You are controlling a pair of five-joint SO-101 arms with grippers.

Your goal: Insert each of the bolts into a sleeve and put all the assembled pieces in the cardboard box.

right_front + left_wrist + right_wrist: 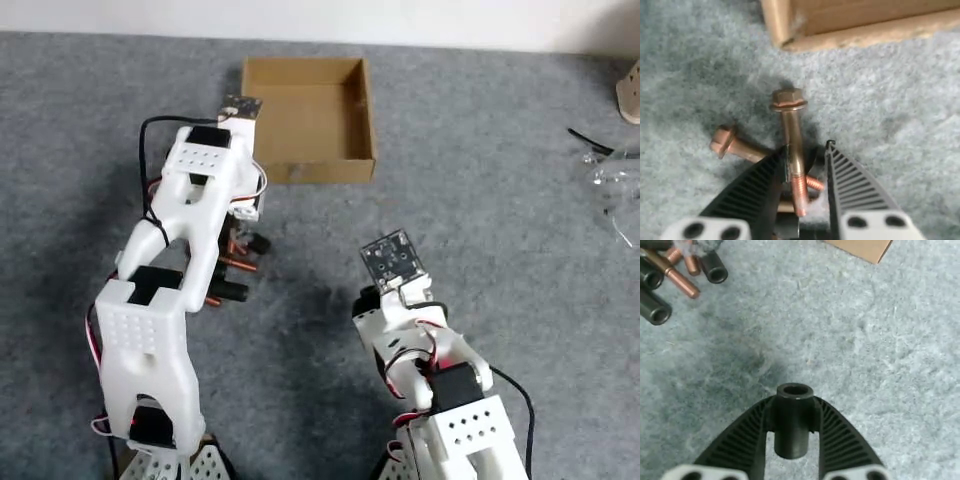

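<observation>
Gripping a black sleeve (792,422) upright between its two ribbed fingers, the right claw (794,404) hangs over the grey bench (880,365). The sleeve's open bore faces the wrist camera, and both fingers press against its sides. Farther off in that view lies a heap of loose parts: a second sleeve (715,271) on its side, a third sleeve (655,311) near it, and a copper shank (679,281) between them. A corner of the cardboard box (862,247) shows beyond.

The left claw (807,147) is spread open over the heap, its fingers on either side of a copper bolt (790,125). This bolt lies on the bench with its flanged hex head pointing toward the box. Its shank touches one finger, while a clear gap separates it from the other, so it is straddled rather than pinched. A second bolt (732,144) lies at an angle beside it, head out to one side and shank running in under the claw. A threaded end (815,184) shows between the fingers.

From above, the left arm (190,215) lies alongside the near corner of the box, with the heap (238,270) under its wrist, just in front of the box's front wall. The right arm (420,340) stands well apart from the box — off to the side of the heap.
</observation>
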